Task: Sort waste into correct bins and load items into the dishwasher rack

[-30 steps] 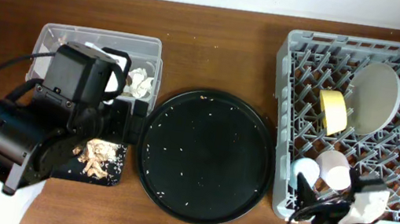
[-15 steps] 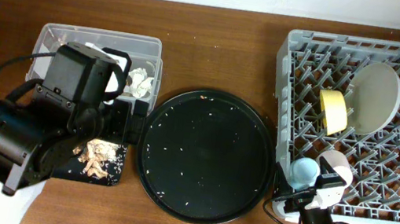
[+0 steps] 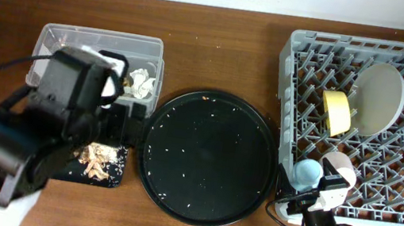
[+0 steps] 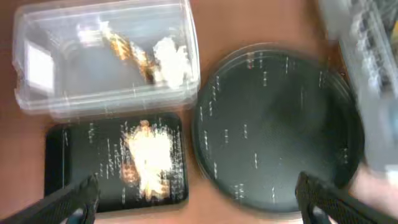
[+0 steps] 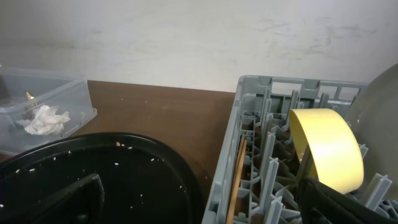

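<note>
Left pincer (image 4: 196, 198), right pincer (image 5: 199, 199) spread, empty. My low left swing could clip clear tub (image 4: 74, 81), scatter food scraps (image 4: 146, 152).

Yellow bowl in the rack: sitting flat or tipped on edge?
Tipped on edge. The yellow bowl stands between the pegs of the dishwasher rack, its rim nearly vertical.

Grey grid rack (image 3: 372, 46). In it: yellow bowl (image 3: 336, 113), pale grey-green plate (image 3: 381, 96), blue cup (image 3: 307, 173), pale pink cup (image 3: 342, 170). Black round tray (image 3: 205, 170), speckled with pale crumbs. Clear tub (image 3: 101, 34) with white paper (image 3: 141, 81) and gold foil (image 4: 127, 46). Tan scraps (image 3: 99, 158) on black rectangular tray (image 4: 74, 168). Brown wood bench (image 3: 220, 44).
</note>
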`<state>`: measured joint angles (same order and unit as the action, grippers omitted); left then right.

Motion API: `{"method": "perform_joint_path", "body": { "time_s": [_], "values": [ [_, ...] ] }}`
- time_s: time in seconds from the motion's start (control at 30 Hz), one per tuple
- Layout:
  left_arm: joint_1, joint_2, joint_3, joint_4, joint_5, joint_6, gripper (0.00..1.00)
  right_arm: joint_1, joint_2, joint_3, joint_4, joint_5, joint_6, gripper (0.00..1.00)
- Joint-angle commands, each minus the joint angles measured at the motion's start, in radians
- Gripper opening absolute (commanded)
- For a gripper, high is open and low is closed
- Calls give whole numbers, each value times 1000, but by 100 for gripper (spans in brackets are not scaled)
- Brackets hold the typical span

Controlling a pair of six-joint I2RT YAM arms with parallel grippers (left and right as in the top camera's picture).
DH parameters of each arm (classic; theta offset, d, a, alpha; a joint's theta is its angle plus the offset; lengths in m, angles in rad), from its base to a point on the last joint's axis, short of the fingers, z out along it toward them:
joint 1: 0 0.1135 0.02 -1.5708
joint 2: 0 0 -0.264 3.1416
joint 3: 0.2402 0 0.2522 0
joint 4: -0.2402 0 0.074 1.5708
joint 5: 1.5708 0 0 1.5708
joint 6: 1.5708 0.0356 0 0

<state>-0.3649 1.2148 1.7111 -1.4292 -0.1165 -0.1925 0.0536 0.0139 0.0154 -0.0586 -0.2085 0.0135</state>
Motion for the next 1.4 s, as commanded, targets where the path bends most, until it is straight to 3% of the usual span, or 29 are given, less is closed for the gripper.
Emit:
{"method": "perform_joint_path", "body": {
  "time_s": [0.0,0.1,0.2,0.27,0.37,0.5,0.63,0.87,1.37],
  "values": [
    [59,-203,-215,291,5,31,100,-8,-11,-10,3,-9,-6,98],
    [158,-500,-635,774,140,31,100,-8,-11,-10,3,-9,-6,98],
    [227,-791,-975,1070,218,93,100,-8,-11,-10,3,-9,-6,98],
    [263,-964,-1159,1173,280,123,100,-8,-11,-10,3,-9,-6,98],
    [283,-1092,-1312,1213,293,123,100,-8,-11,-10,3,-9,-6,98],
    [283,-1207,-1536,1349,294,122,100,-8,-11,-10,3,-9,-6,98],
    [282,-1210,-1694,1519,297,118,100,-8,-11,-10,3,-9,-6,98],
    [281,-1208,-1702,1365,291,119,100,-8,-11,-10,3,-9,-6,98],
    [281,-1203,-1702,1364,293,119,100,-8,-11,-10,3,-9,-6,98]
  ]
}}
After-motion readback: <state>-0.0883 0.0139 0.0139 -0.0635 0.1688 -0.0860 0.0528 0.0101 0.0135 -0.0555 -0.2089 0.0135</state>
